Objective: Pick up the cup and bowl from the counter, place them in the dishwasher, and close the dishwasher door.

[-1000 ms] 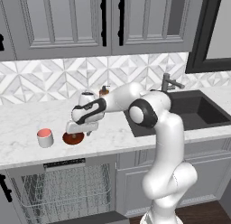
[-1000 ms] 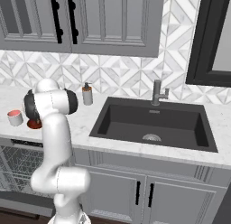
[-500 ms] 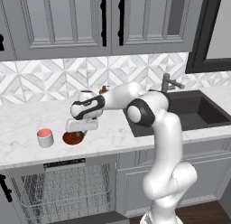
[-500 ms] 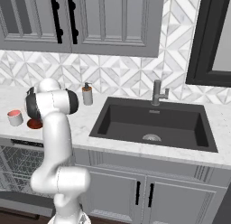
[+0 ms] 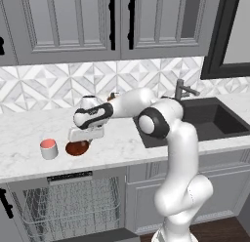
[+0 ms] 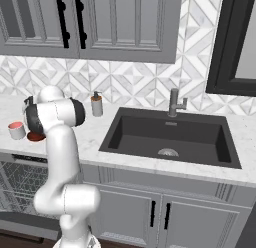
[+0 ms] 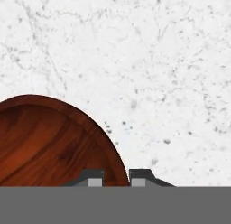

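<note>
Tool (image 7: 115, 177) pinching bowl (image 7: 49, 142) rim

White marble worktop (image 5: 29, 133), faint grey veining, black inset sink (image 6: 170, 137). Directly on it: shallow reddish-brown wooden bowl (image 5: 76, 148); just beside it, small grey-white cup with pink-red inside (image 5: 48, 148); grey soap dispenser (image 6: 96, 105) near sink.

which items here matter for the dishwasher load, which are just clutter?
Job:
- bowl, end effector closed on its rim
- cup, beside the bowl
- counter under both
- dishwasher, rack visible, door not yet shut

Clutter:
- soap dispenser
- sink
- faucet
- wall cabinets
</note>
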Controlling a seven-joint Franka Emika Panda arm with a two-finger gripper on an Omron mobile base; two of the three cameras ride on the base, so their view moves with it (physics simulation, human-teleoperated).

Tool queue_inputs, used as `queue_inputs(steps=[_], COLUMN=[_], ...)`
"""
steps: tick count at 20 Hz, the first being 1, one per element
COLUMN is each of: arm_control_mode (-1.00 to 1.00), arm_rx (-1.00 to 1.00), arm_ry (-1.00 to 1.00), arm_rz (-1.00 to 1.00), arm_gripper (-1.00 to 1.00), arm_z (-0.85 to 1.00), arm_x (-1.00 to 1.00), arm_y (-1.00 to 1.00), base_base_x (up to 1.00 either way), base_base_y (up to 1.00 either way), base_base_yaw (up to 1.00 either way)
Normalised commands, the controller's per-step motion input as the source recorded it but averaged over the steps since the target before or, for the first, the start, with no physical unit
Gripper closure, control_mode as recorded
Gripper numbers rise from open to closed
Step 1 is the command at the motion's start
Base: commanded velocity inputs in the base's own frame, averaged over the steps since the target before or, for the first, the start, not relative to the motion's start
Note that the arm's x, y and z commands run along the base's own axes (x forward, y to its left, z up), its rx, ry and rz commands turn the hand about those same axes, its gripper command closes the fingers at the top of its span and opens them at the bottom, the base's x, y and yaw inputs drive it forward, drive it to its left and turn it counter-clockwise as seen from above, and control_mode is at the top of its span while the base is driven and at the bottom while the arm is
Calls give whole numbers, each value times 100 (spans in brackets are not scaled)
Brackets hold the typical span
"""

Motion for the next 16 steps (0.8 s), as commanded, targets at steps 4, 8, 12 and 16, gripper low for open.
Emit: queue_inputs(steps=[4, 8, 12, 16], arm_control_mode=[-100, -100, -100, -100], arm_rx=[0, 6, 1, 0], arm_ry=[-26, -27, -25, -9], arm_rz=[0, 0, 0, -1], arm_gripper=[100, 100, 100, 100], arm_z=[67, 69, 34, 2], arm_x=[-100, -100, -100, -100], arm_y=[-28, -21, -4, 12], base_base_x=[0, 0, 0, 0], base_base_y=[0, 0, 0, 0], base_base_yaw=[0, 0, 0, 0])
